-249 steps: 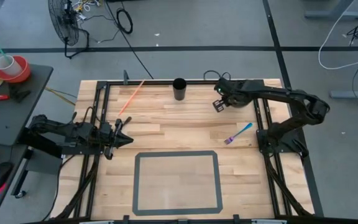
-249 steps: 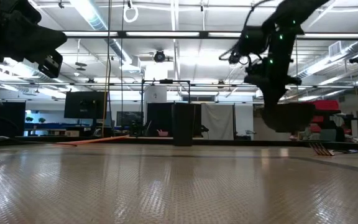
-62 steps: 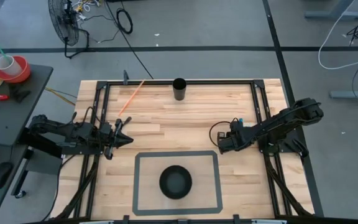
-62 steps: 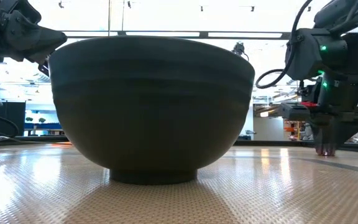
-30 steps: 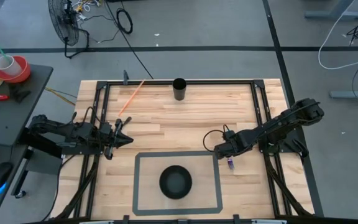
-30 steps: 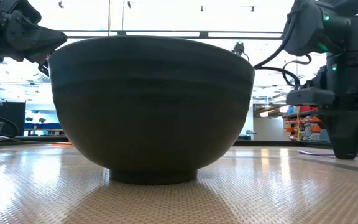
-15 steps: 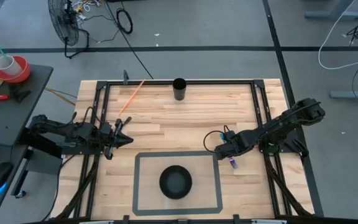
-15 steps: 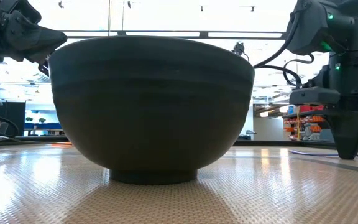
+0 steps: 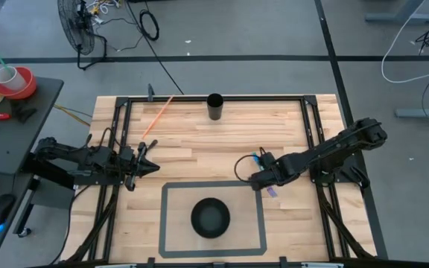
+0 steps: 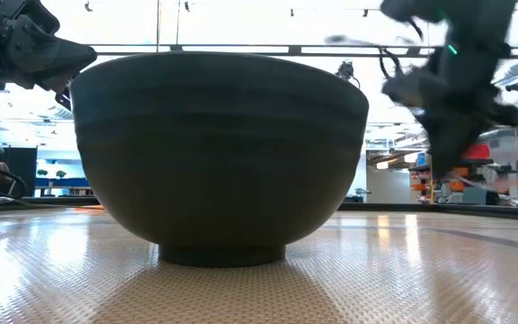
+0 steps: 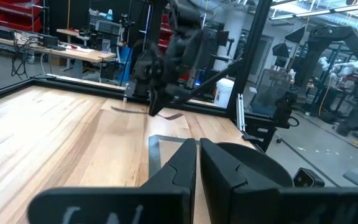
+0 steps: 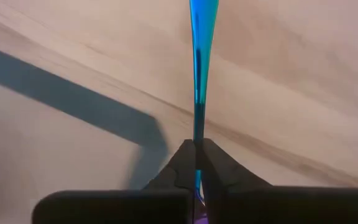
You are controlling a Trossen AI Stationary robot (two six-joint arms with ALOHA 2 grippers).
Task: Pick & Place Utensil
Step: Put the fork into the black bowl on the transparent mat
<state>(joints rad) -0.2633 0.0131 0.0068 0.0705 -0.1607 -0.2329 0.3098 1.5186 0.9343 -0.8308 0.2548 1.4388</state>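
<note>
Utensil (image 12: 202,74), blue-handled, is pinched in right gripper (image 9: 262,179) just off the taped square's right edge, lifted above table (image 9: 199,141). Black bowl (image 9: 210,217) waits inside the square. Pickup done; carry and drop probably remain. Left gripper (image 9: 146,166) parked left, fingers pressed together.

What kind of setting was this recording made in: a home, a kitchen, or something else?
Most likely a robotics lab or workshop. The wooden table has a black metal frame and stands on a bare concrete floor with loose cables and a floor fan. The low view shows ceiling strip lights and racks behind.
</note>
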